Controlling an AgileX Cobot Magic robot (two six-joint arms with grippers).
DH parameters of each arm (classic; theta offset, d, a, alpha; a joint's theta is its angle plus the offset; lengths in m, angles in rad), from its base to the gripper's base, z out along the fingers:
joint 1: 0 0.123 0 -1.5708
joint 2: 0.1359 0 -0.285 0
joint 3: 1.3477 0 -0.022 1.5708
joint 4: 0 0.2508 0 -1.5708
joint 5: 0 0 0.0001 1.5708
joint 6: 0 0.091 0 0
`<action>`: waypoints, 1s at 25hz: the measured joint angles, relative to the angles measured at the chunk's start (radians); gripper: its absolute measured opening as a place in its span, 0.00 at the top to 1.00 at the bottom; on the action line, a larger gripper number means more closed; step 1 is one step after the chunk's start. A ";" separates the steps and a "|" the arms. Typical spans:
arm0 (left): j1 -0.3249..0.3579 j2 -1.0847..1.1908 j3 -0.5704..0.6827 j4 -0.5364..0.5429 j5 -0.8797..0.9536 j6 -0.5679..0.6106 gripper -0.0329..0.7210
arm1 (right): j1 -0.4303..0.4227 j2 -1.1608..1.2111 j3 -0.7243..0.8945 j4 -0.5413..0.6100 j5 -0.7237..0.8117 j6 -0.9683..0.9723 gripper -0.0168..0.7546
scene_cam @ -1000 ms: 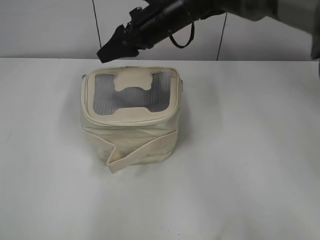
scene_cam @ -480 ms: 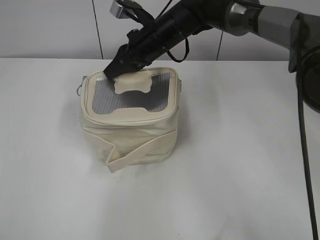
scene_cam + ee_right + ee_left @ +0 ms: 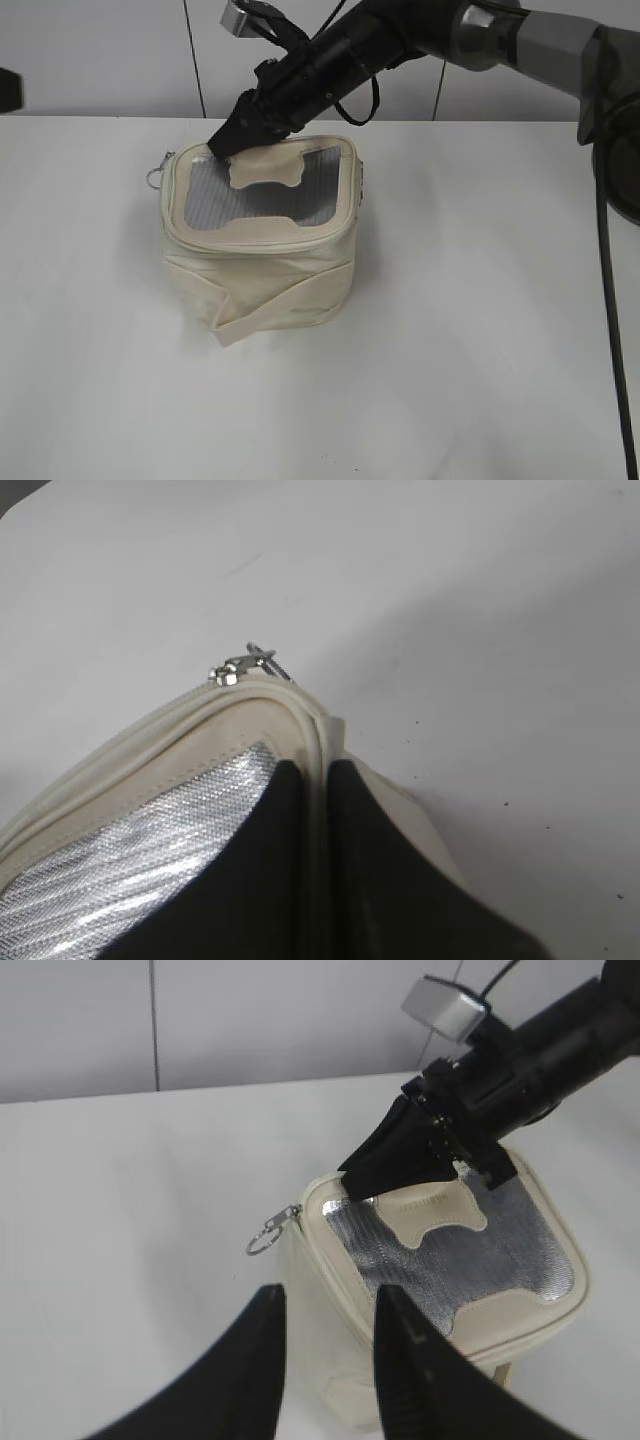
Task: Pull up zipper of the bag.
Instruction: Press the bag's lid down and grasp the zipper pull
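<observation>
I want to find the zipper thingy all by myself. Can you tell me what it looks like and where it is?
Find the cream bag in the middle of the white table, with its grey mesh window on top. Look at the top corner far from the strap, near where the right hand presses the rim. The zipper is the only shiny metal there, a tiny silver slider with a round ring sticking out.

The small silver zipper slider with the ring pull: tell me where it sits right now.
The silver zipper slider hangs off the cream fabric bag's far-left top corner in the exterior view, just left of the right gripper pressing the lid edge and ahead of the open left gripper.
</observation>
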 joint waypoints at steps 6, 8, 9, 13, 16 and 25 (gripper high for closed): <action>0.249 0.474 -0.270 -0.587 0.410 0.684 0.63 | 0.000 0.000 0.000 -0.001 0.007 0.019 0.91; 0.337 0.606 -0.334 -0.671 0.527 0.853 0.63 | 0.000 0.000 0.000 0.000 0.013 0.022 0.91; 0.366 0.664 -0.356 -0.676 0.554 0.932 0.62 | 0.000 0.000 0.000 0.000 0.016 0.025 0.91; 0.357 0.805 -0.375 -0.614 0.524 1.127 0.52 | 0.000 0.000 0.000 0.000 0.018 0.028 0.91; 0.300 0.857 -0.375 -0.567 0.435 1.168 0.41 | 0.000 0.000 0.000 0.000 0.019 0.032 0.91; 0.162 0.872 -0.375 -0.439 0.201 1.240 0.35 | 0.000 0.000 0.000 0.000 0.020 0.038 0.91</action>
